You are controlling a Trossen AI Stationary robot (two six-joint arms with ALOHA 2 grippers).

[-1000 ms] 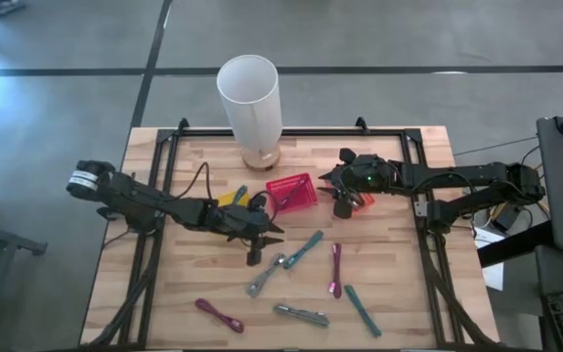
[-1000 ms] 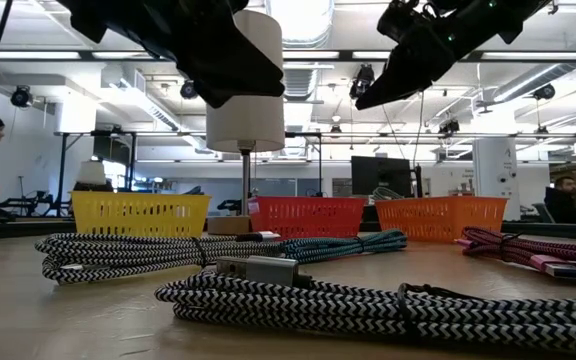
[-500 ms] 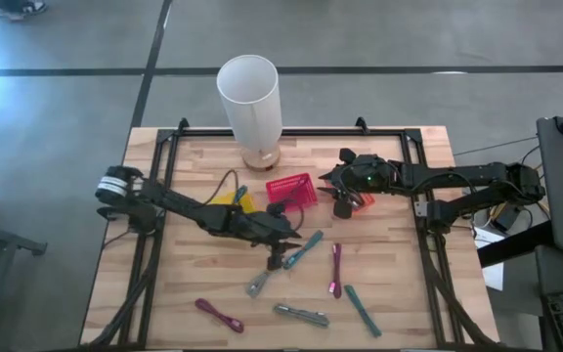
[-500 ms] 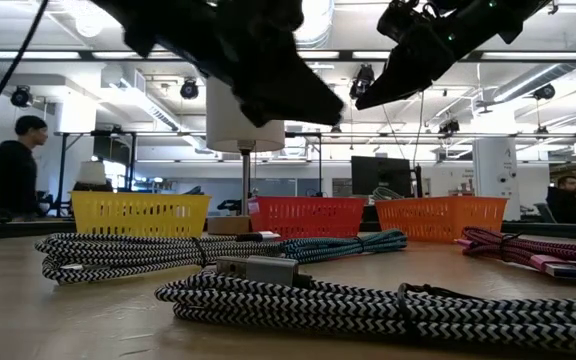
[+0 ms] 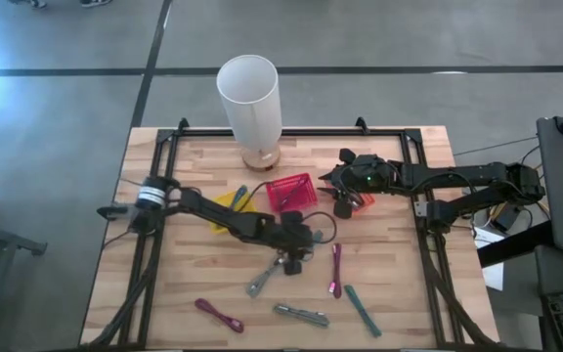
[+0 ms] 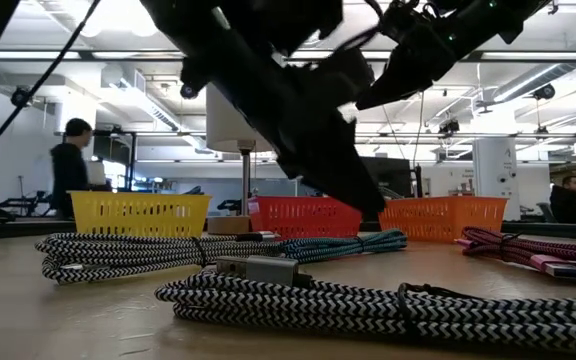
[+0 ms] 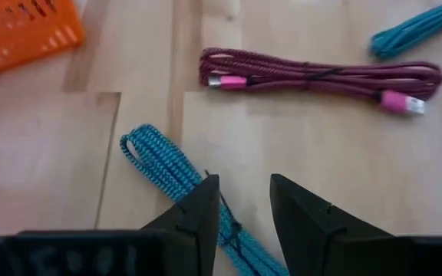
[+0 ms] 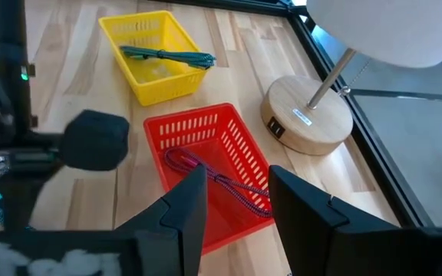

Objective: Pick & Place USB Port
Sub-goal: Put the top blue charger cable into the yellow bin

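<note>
Left arm is stretched out across the middle of the desk, and its end effector is low over the teal cable. From the left wrist camera the two fingers are parted by a narrow gap, one on each side of that teal bundle, with nothing clamped between them. Just beyond it on the wood lies a maroon cable with pink plugs, stretched out lengthwise, and the end of a second teal cable pokes in past it. A corner of the orange basket shows off to the side.

Over on the other side, the right end effector hangs above the desk next to the red basket. Its wrist camera shows the fingers spread apart and empty, looking down onto the red basket, where a maroon cable already lies coiled inside. Behind that sits the yellow basket holding a green cable. The lamp stands at the back edge on its round wooden base.

Loose on the front half of the desk in the high view: a grey cable just beside the left end effector, another grey one nearer the front, a maroon cable toward the front left, and a teal one toward the front right. In the low view a person stands in the room behind the desk.
</note>
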